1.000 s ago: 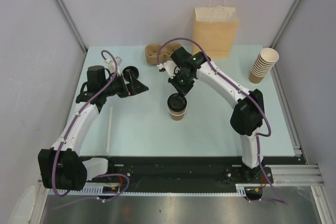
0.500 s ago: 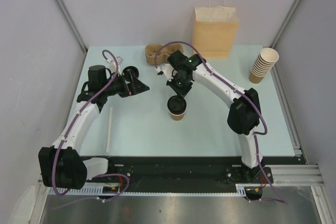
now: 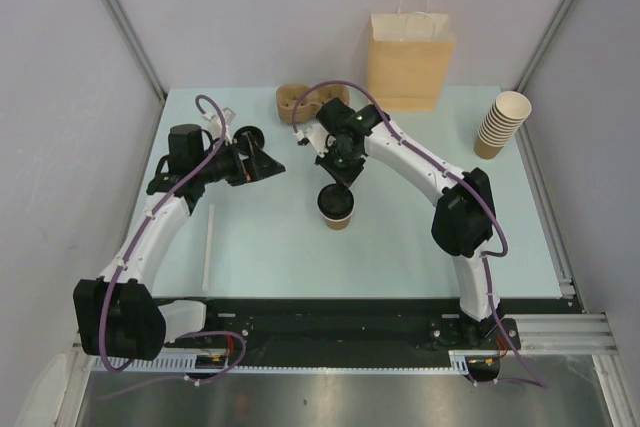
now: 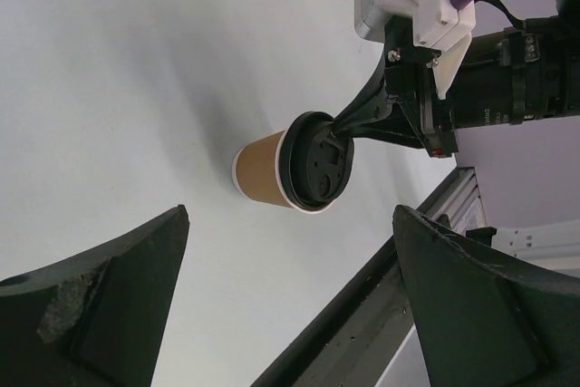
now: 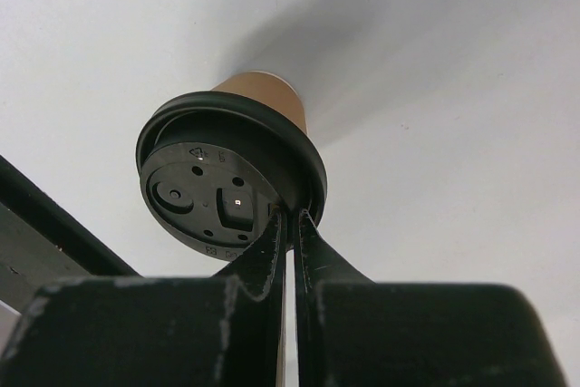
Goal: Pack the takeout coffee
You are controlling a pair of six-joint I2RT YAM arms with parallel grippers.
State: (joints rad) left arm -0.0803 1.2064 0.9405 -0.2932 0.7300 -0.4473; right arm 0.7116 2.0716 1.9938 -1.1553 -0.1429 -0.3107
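The tan paper cup (image 3: 338, 215) stands upright on the table (image 3: 400, 247), near the middle and between the two arms. The black lid (image 5: 217, 189) sits on the cup mouth; whether it is fully pressed down cannot be determined. The right gripper (image 5: 292, 217) is closed, its fingers pressing on the lid near its far edge. The left gripper (image 3: 268, 164) is spread wide, holds nothing, and is positioned well apart from the cup on its left. A paper bag (image 3: 410, 57) stands at the far edge. A pulp tray (image 3: 298, 99) lies left of the bag, and a stack of cups (image 3: 498, 127) occupies the far right corner.
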